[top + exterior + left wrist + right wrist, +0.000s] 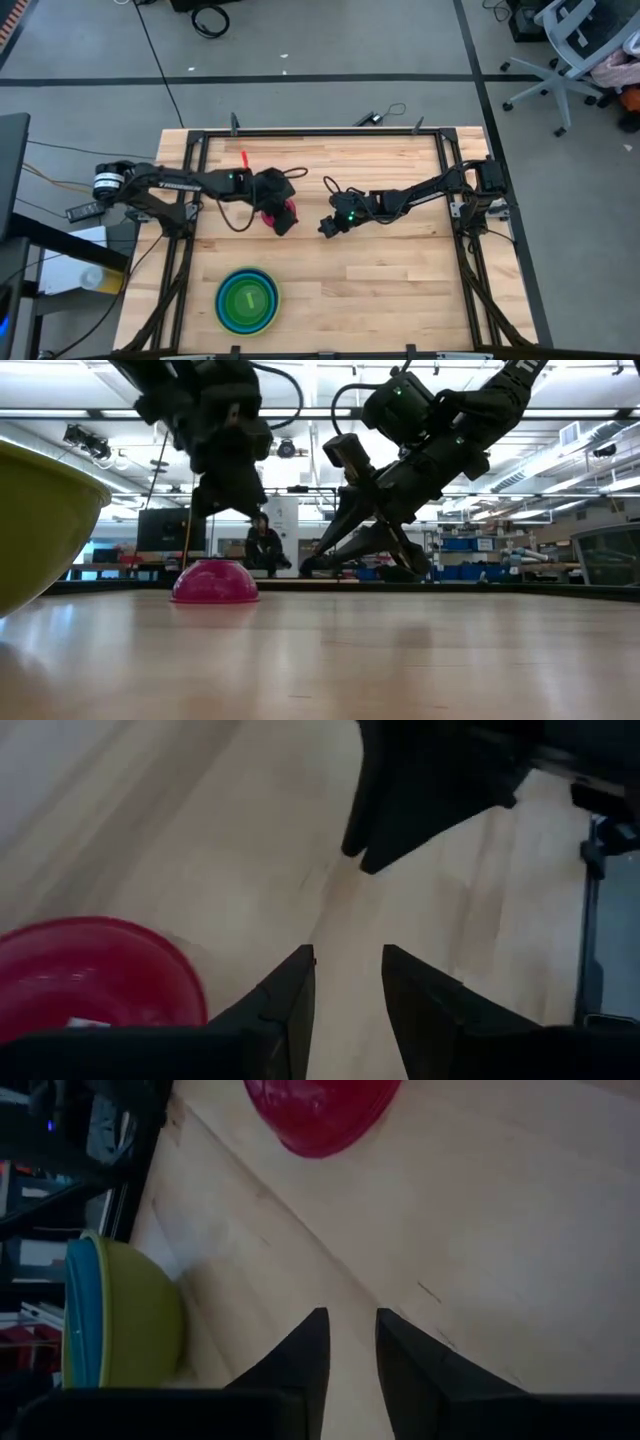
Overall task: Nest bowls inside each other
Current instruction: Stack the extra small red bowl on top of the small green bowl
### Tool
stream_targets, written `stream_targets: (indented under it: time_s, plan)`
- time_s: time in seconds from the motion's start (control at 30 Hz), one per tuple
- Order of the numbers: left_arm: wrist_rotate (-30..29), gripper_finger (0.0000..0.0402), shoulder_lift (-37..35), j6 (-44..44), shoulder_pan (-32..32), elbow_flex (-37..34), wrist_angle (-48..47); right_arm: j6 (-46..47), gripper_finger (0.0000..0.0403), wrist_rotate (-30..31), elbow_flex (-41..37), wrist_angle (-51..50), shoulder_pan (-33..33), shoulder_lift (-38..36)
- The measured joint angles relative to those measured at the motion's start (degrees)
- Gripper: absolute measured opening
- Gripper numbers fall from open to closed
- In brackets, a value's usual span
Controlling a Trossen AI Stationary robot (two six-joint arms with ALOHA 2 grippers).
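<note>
The magenta-pink bowl (214,582) lies upside down, rim on the table, left of the table's middle (291,208). My left gripper (348,985) hangs just above and beside it, open, with nothing between its fingers. My right gripper (352,1342) hovers a little to the bowl's right (326,228), also open and holding nothing. The pink bowl (320,1110) shows ahead of it. A stack of bowls (247,300) stands near the table's front edge: yellow-green outside, then blue ones, with a bright green one in the middle.
The yellow-green bowl's wall (40,520) fills the low view's left edge. Bare wood (400,290) stretches right of the stack and between the two grippers. A black frame rail (320,131) runs along the table's far edge. A person (264,545) sits in the room beyond.
</note>
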Motion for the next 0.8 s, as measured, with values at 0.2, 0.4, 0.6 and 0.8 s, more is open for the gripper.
stream_targets:
  time_s: [0.2,0.4,0.6,0.8]
  plan:
    - [-2.41,0.0121,-4.62,-0.01,0.17,-0.03,-6.49,-1.95,0.0114,-1.76,0.0,-1.29,0.02,0.04]
    - [-11.69,0.0135,-9.36,0.89,0.3,-0.02,-17.26,-1.95,0.0159,-2.05,0.0,-1.79,0.59,0.04]
    - [-16.82,0.0199,-10.06,-2.32,0.54,-1.64,-24.98,1.38,0.0213,1.41,0.0,-2.23,2.14,0.04]
    - [-12.15,0.0248,-10.04,-8.93,1.9,-10.26,-19.25,8.08,0.0248,4.6,0.0,-9.19,2.75,0.04]
